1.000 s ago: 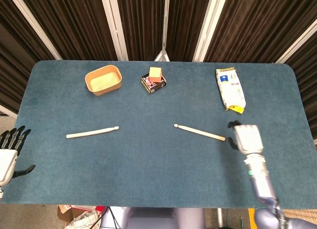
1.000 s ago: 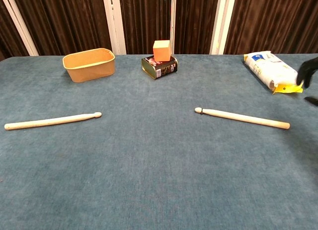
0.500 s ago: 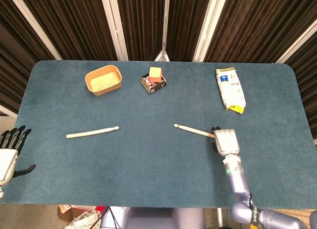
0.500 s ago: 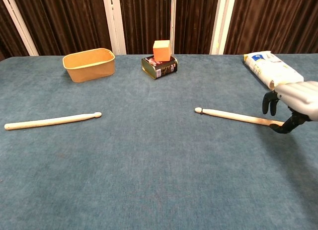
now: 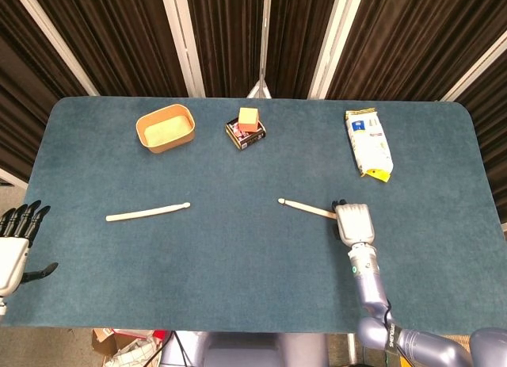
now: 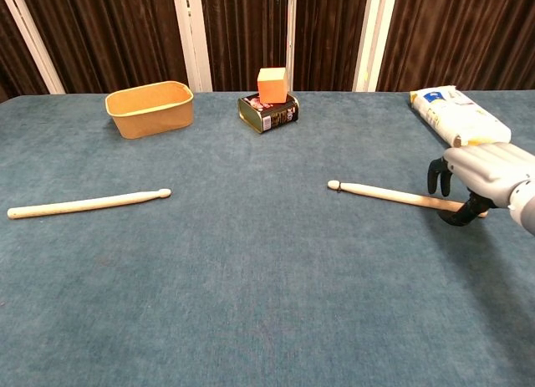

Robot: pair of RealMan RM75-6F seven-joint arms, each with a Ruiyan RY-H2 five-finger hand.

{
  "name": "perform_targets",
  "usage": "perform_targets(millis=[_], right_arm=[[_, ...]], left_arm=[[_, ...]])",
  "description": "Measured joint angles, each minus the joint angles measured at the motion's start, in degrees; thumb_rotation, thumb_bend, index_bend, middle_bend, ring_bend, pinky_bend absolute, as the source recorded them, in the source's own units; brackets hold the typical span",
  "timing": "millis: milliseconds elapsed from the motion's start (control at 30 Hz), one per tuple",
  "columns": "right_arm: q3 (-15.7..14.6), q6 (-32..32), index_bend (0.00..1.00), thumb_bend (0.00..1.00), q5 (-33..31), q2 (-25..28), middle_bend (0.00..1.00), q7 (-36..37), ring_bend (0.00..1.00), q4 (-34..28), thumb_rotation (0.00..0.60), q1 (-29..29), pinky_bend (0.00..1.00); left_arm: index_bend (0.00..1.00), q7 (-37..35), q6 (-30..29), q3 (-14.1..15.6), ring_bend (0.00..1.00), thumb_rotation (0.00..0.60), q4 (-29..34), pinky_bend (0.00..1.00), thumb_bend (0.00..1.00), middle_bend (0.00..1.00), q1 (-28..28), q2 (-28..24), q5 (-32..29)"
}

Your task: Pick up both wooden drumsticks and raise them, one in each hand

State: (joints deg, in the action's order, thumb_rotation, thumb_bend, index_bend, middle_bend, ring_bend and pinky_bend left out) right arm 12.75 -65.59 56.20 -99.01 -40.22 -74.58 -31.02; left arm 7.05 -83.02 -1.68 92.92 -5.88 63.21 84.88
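Right drumstick (image 5: 305, 208) lying flat right of table centre, long axis nearly across the table, tip pointing toward the robot's left and slightly away, butt end hidden under the right hand (image 5: 353, 221). Right hand set over that butt end, fingers (image 6: 436, 175) curled down on the far side and thumb hooked under on the near side in the chest view; whether the stick is truly gripped or only touched cannot be told. Stick not lifted off the cloth. Left drumstick (image 5: 147, 213) well apart on the left half, also lying crosswise, tip pointing toward centre, bare cloth all round it. Left hand (image 5: 16, 244) above the table's left edge, fingers straight and spread, holding nothing. Wide stretch of bare blue table (image 5: 238, 264) between the sticks and along the near edge. Toward the far edge: tan bowl (image 5: 165, 128), orange cube (image 5: 249, 118) sitting on a dark tin (image 5: 245, 134), white packet (image 5: 368, 142) beyond the right hand.
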Motion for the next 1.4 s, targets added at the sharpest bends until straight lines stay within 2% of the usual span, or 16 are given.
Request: perform_targets(millis=[267, 600, 767, 933, 1067, 1400], right_arm=[[-2.0, -0.5, 0.42, 0.39, 2.6, -0.9, 0.46, -2.2, 0.88, 3.5, 0.6, -1.0, 0.85], [-2.7, -0.6, 0.45, 0.39, 2.8, -2.5, 0.46, -1.7, 0.88, 5.8, 0.6, -0.8, 0.85], [-2.9, -0.5, 0.5, 0.39, 3.2, -3.1, 0.48, -1.1, 0.88, 7.1, 0.6, -0.8, 0.85], [-3.1, -0.4, 0.61, 0.39, 3.5, -3.6, 0.56, -0.4, 0.88, 8.5, 0.6, -0.6, 0.85], [-3.4, -0.4, 0.66, 0.45, 4.0, -3.7, 0.6, 0.6, 0.88, 9.0, 0.6, -0.3, 0.85], [-3.9, -1.6, 0.7, 0.55, 6.8, -2.8, 0.63, 3.5, 0.88, 8.2, 0.6, 0.3, 0.85]], left_arm=[[0.0, -0.2, 0.4, 0.0, 0.0, 0.6, 0.1, 0.0, 0.01, 0.0, -0.1, -0.1, -0.2], [0.0, -0.5, 0.5, -0.1, 0.0, 0.6, 0.3, 0.0, 0.01, 0.0, -0.1, -0.2, -0.5], [0.0, -0.4, 0.6, -0.1, 0.0, 0.6, 0.3, 0.0, 0.01, 0.0, -0.2, -0.2, -0.6], [0.0, -0.5, 0.7, -0.1, 0.0, 0.6, 0.4, 0.0, 0.01, 0.0, -0.2, -0.2, -0.7], [0.0, -0.5, 0.7, -0.1, 0.0, 0.6, 0.5, 0.0, 0.01, 0.0, -0.2, -0.2, -0.8], [0.0, -0.7, 0.7, -0.2, 0.0, 0.6, 0.5, 0.0, 0.01, 0.0, -0.2, -0.2, -0.9]])
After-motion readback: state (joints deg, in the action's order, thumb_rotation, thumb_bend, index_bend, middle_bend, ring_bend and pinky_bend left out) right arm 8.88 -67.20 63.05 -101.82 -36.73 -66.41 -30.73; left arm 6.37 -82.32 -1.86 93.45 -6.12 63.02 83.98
